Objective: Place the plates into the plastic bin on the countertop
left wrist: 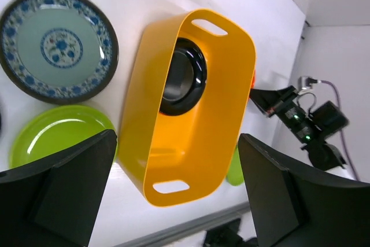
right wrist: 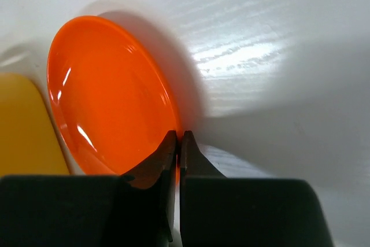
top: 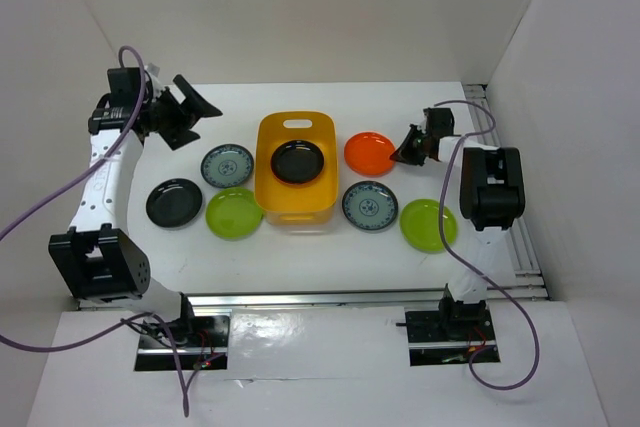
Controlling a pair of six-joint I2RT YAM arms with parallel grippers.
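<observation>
The yellow-orange plastic bin [top: 295, 171] stands mid-countertop with one black plate [top: 297, 162] inside; both show in the left wrist view, the bin [left wrist: 219, 114] and the plate [left wrist: 182, 76]. My right gripper [top: 408, 152] is shut on the right rim of the orange plate [top: 369, 152], which shows tilted in the right wrist view [right wrist: 110, 93] beside the bin's corner [right wrist: 26, 125]. My left gripper [top: 195, 107] is open and empty, raised at the back left. On the countertop [top: 310, 247] lie two blue-patterned plates [top: 227, 164] [top: 369, 205], two lime green plates [top: 234, 213] [top: 428, 224] and a black plate [top: 174, 202].
White walls enclose the countertop on the left, back and right. A metal rail [top: 360, 297] runs along the near edge, and another [top: 500, 177] along the right side. Cables hang from both arms.
</observation>
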